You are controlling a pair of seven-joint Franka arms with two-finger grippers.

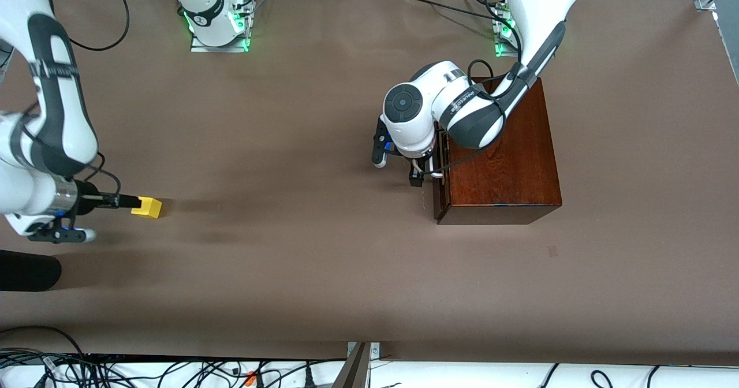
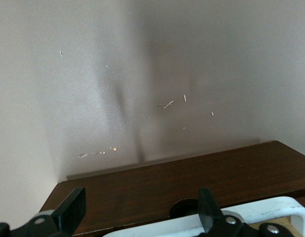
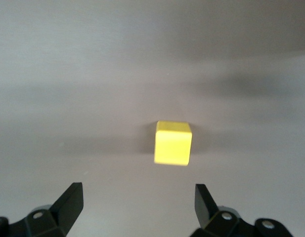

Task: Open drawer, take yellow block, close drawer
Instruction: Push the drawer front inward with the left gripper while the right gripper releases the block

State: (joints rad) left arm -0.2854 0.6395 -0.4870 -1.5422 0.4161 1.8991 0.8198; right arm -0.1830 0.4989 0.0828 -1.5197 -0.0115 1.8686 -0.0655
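Closing step: the left tool [image 1: 417,171] sits at the front of the drawer [image 1: 440,168], its fingers spread on either side of the white handle [image 2: 271,210], so the drawer looks ready to be pushed home
Drawer state: nearly shut in the front view, with only a thin gap showing at the face of the wooden box [image 1: 502,151]; I cannot say whether it is fully seated
Doing it well: push square along the slide, flat on the drawer front or bar, and keep the box from skidding toward the left arm's end of the worktop [image 1: 323,261]
Left tool state: released, fingers apart around the bar, gripping nothing as far as the wrist view shows
Yellow block: the yellow block [image 1: 147,207] lies on the worktop at the right arm's end, well apart from the box
Right tool: the right tool [image 3: 137,197] is open and clear of the block, which rests just ahead of its fingertips; the right arm is moving
Edges: the block is well in from the worktop's rim
Open room: bare worktop lies between block and box, so the push meets nothing
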